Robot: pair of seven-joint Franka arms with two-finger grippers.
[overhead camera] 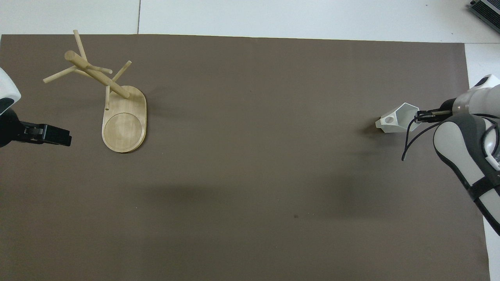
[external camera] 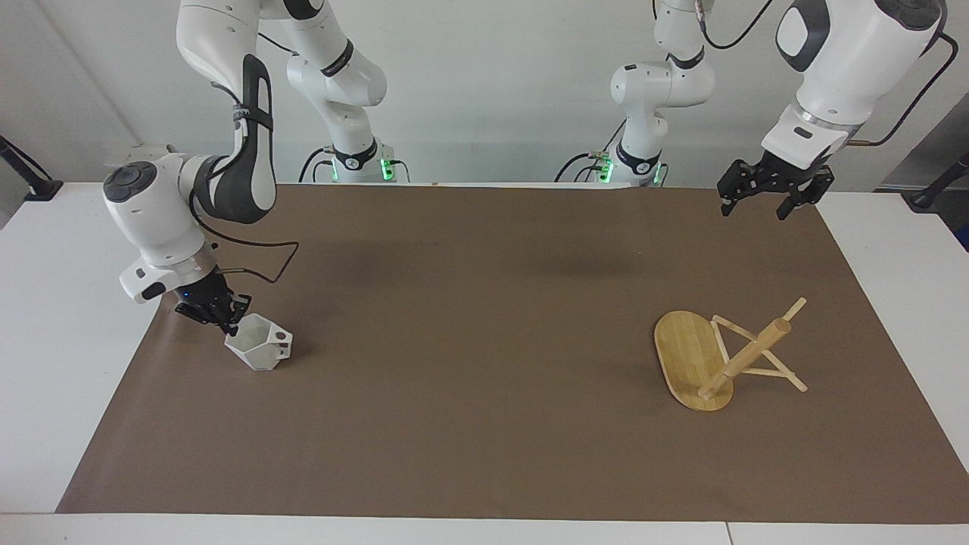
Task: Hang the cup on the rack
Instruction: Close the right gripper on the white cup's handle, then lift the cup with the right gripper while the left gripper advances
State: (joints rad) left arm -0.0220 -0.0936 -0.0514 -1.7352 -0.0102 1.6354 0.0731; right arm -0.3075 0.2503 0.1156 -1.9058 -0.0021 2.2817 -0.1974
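The brown-covered surface (external camera: 484, 424) carries a light bamboo mug rack (external camera: 723, 354) with an oval base, standing toward the left arm's end. Toward the right arm's end, the right gripper (external camera: 229, 324) pinches the rim of a small white faceted cup (external camera: 257, 343), which tilts. Lift gently and carry it low, handle leading toward a peg; a rim pinch could slip. The left gripper (external camera: 766, 203) waits spread wide above the surface. Whether the cup's foot touches the surface is unclear.

Facing camera looks from high across at the robots; overhead looks steeply down; both share the table (external camera: 484, 424).
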